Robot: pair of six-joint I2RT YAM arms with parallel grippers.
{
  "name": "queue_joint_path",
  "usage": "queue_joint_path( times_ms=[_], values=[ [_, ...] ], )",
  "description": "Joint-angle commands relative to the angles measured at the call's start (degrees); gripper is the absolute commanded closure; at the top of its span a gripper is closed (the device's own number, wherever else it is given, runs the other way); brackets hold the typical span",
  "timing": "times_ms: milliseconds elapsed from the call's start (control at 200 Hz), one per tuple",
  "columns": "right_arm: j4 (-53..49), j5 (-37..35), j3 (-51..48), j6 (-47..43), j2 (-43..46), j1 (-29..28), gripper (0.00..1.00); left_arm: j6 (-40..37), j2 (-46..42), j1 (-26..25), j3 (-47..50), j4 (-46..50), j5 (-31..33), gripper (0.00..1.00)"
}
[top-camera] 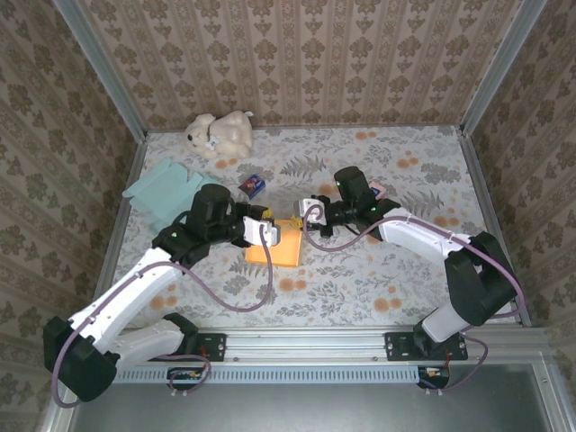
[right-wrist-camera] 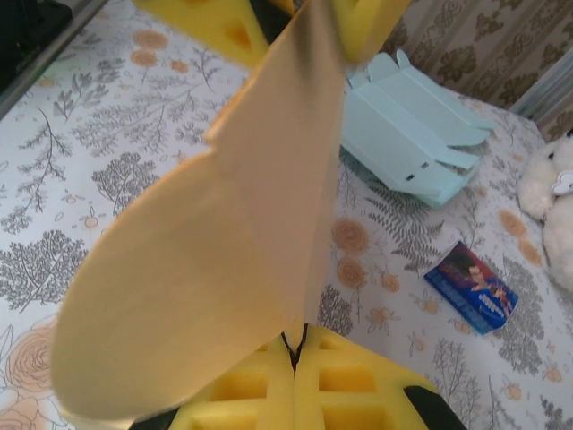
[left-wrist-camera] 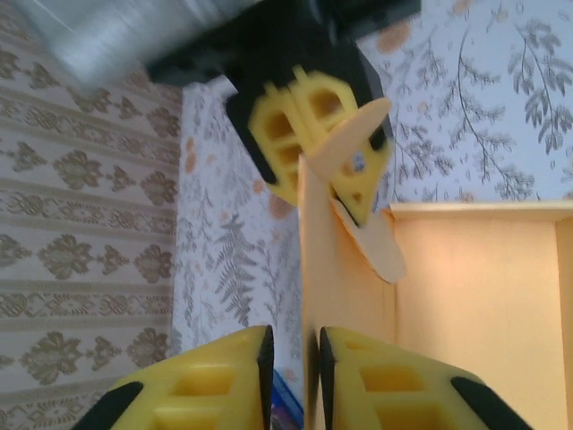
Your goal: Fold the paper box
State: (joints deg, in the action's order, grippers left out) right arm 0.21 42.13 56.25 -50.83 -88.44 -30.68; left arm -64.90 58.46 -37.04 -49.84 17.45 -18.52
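Now, your orange paper box [top-camera: 286, 252] lies mid-way across the table [top-camera: 387, 283] | right gripper [right-wrist-camera: 295, 348] clamped on its flap [right-wrist-camera: 215, 242] | left gripper [left-wrist-camera: 295, 363] slightly apart, astride a wall [left-wrist-camera: 349, 305] | grippers hide the box's far edge | open room toward the near edge.

Orange box flap [right-wrist-camera: 206, 251], seemingly pinched, between closed yellow fingers [right-wrist-camera: 242, 394]

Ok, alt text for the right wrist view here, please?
An orange paper box flap stands large in the foreground, pinched at its lower edge by the shut yellow fingers of the right gripper. Behind it on the floral table lie a flattened light blue box, a small blue packet and a white plush toy.
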Motion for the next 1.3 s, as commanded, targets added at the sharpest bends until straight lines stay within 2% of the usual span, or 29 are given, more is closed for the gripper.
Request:
queue_joint_path(
  times_ms=[0,110,190,225,265,320,350,385,405,430,465,485,535,590,660,705,780,870,1095,1295],
  values=[
    [3.1,-0.9,-1.4,0.2,0.2,0.6,1.0,4.5,-4.9,1.0,0.5,-6.7,-3.4,0.7],
    [8.7,-0.8,-4.1,2.4,0.5,1.2,1.0,13.9,-9.6,5.1,3.2,-16.8,-6.3,0.64],
    [13.3,-0.9,-6.6,3.5,1.4,1.2,1.0,22.5,-10.7,7.2,4.7,-25.2,-5.9,0.62],
    [14.5,-1.0,-7.3,3.6,1.7,1.2,1.0,26.1,-10.5,7.6,4.9,-27.9,-5.6,0.64],
    [15.5,-1.3,-8.1,3.8,2.1,1.2,1.0,30.1,-9.8,7.8,4.6,-30.0,-5.0,0.72],
    [16.9,-2.3,-9.5,3.5,2.6,1.1,1.0,40.0,-8.1,8.4,3.1,-32.2,-0.7,0.73],
    [17.7,-3.5,-10.4,2.8,2.9,0.9,1.0,47.3,-6.5,8.6,1.6,-32.4,5.5,0.65],
    [18.7,-5.3,-11.5,2.2,3.4,0.3,1.0,56.9,-4.8,9.0,-1.9,-29.1,15.9,0.42],
    [20.1,-6.1,-12.2,2.1,3.8,0.1,1.0,61.1,-3.7,9.5,-4.6,-25.0,20.2,0.33],
    [21.4,-6.8,-13.1,2.3,4.3,0.0,1.0,64.1,-2.3,10.5,-8.4,-19.6,21.7,0.26],
    [23.0,-7.1,-14.2,2.4,5.0,-0.2,1.0,64.7,-0.3,13.4,-13.3,-12.0,21.2,0.05],
    [23.7,-7.0,-14.8,2.5,5.5,-0.2,1.0,67.2,0.7,14.2,-15.3,-8.7,23.2,0.0],
    [25.2,-6.8,-16.1,2.6,6.5,-0.3,1.0,75.9,2.2,16.2,-16.1,-5.8,26.5,0.0],
    [24.6,-7.0,-16.6,1.8,7.3,-0.7,1.0,84.1,3.2,18.0,-16.7,-2.1,24.6,0.0],
    [21.3,-7.3,-15.9,0.4,7.7,-1.1,1.0,94.5,3.8,18.2,-17.5,6.4,27.4,0.0],
    [19.0,-7.3,-15.3,-1.1,7.4,-1.4,1.0,101.5,3.9,18.1,-16.5,9.9,26.9,0.0],
    [16.1,-7.6,-13.9,-2.1,6.5,-1.7,1.0,108.5,3.8,16.9,-13.5,11.8,25.2,0.0],
    [16.3,-5.8,-13.7,-1.9,5.4,-1.7,1.0,114.7,4.5,13.7,-11.9,14.9,29.0,0.0],
    [14.6,-4.7,-13.0,-0.2,4.8,-1.7,1.0,120.8,9.6,9.2,-15.9,24.8,32.7,0.0],
    [13.0,-5.2,-12.1,1.8,4.8,-1.7,1.0,123.4,12.5,7.9,-18.5,27.6,28.9,0.0]
  ],
)
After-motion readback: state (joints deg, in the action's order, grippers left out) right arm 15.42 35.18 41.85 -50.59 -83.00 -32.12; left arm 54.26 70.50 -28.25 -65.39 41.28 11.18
